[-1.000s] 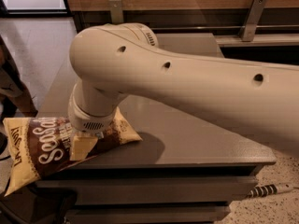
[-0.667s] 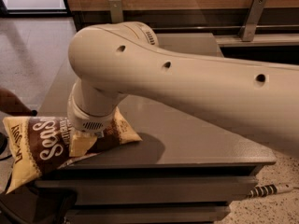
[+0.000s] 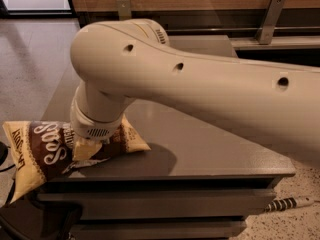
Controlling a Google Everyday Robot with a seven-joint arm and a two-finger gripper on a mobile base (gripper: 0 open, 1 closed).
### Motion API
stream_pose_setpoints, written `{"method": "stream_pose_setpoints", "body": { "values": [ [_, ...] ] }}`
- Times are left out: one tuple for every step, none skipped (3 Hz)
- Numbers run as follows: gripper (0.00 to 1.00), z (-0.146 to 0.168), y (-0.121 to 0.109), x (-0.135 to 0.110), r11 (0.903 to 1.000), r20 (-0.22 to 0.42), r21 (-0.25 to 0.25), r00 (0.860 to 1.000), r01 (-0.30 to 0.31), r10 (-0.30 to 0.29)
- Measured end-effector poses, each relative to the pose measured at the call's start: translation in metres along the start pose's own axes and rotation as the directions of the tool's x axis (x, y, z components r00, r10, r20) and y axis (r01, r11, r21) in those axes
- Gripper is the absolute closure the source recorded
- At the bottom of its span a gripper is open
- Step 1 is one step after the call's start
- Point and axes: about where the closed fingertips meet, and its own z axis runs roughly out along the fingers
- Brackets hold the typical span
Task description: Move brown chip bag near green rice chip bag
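The brown chip bag (image 3: 42,146) lies at the table's front left corner, its dark centre with white script facing up. Its cream-yellow left end hangs past the table's left edge. My gripper (image 3: 86,148) comes down from the big cream arm (image 3: 200,84) onto the bag's middle, and a cream finger (image 3: 82,150) presses on the bag. The gripper looks shut on the bag. The bag's right end (image 3: 131,141) rests on the grey table (image 3: 210,149). The green rice chip bag is not in view; the arm hides much of the tabletop.
The table's front edge runs just below the bag. A wood wall with metal brackets (image 3: 270,19) stands behind the table. A striped cable (image 3: 287,203) lies on the speckled floor at the lower right. Tiled floor lies to the left.
The gripper stays on the bag's middle. The bag's left end has shifted a little and its lower tip sits slightly higher. The dark shape at the far left is gone.
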Motion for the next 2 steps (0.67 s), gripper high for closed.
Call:
{"method": "stream_pose_setpoints", "body": {
  "values": [
    [1.0, -0.018, -0.004, 0.002, 0.9999, -0.013, 0.014, 1.0, 0.001, -0.001],
    [1.0, -0.061, -0.012, 0.009, 0.998, -0.061, 0.063, 0.998, -0.012, 0.015]
  ]
}}
